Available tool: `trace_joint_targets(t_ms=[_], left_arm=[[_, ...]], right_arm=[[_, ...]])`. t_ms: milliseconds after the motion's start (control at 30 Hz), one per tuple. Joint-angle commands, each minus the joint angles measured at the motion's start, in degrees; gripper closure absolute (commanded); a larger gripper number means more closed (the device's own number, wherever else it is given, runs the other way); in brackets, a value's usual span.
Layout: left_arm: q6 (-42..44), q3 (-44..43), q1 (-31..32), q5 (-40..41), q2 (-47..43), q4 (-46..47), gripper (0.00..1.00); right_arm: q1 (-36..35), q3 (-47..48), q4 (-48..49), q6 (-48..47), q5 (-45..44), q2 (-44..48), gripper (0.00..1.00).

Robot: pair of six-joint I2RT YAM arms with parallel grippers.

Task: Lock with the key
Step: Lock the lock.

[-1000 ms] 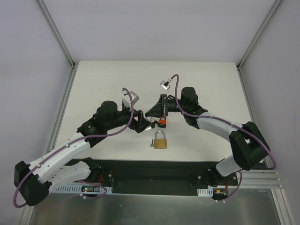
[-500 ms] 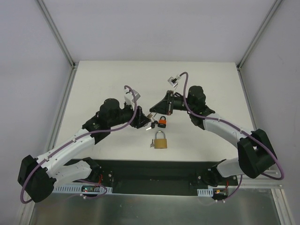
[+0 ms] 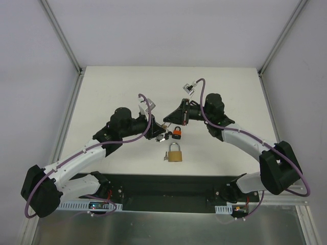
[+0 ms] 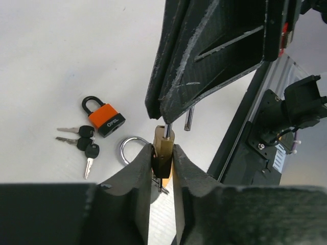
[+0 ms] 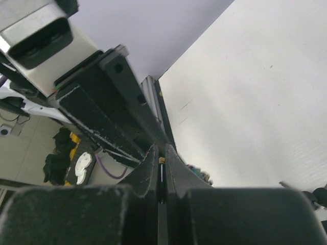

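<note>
**Left gripper narrows in on the key**
Its jaws have gone from wide to narrow beneath the right gripper, which is clamped on the thin shank. A handover looks underway, but I cannot tell whether the left gripper has a hold yet. The brass padlock lies on the table at their 5 o'clock, untouched.

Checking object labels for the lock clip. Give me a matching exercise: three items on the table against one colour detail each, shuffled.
Things:
1. orange padlock
2. brass padlock
3. key bunch

Details:
A. black heads
B. silver shackle
C. black shackle

Pairs: 1-C, 2-B, 3-A
</note>
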State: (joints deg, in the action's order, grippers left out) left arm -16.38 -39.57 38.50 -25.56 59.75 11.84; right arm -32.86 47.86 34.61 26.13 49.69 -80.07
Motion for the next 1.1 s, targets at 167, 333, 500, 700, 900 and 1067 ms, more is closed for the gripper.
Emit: trace_joint_targets(t_ms=[167, 333, 500, 700, 900, 1067], left_arm=[[-1.90, 0.20, -0.53, -3.00, 1.16, 4.42, 1.00], [-2.34, 2.04, -0.53, -4.48, -0.85, 7.04, 1.00], [-1.81, 4.33, -0.45, -7.57, -2.27, 11.54, 1.00], [-2.86, 4.59, -0.53, -9.41, -1.30, 15.67, 1.00], [-4.80, 5.03, -0.80, -12.22, -1.39, 22.34, 1.00], [-6.47, 4.86, -1.32, -15.13, -0.95, 27.01, 1.00]], right_arm=[[0.08, 0.13, 2.30, -0.11, -0.83, 2.73, 0.99], [0.69, 0.13, 1.51, -0.38, -1.53, 3.08, 0.90], [2.54, 0.92, -0.15, -0.03, -1.97, 4.83, 0.65], [3.33, 1.63, -1.65, -0.90, -1.70, 6.95, 0.38], [4.47, 0.57, -2.27, -1.78, -1.44, 9.84, 0.30], [4.65, 0.13, -1.83, -2.22, 1.98, 13.00, 0.44]])
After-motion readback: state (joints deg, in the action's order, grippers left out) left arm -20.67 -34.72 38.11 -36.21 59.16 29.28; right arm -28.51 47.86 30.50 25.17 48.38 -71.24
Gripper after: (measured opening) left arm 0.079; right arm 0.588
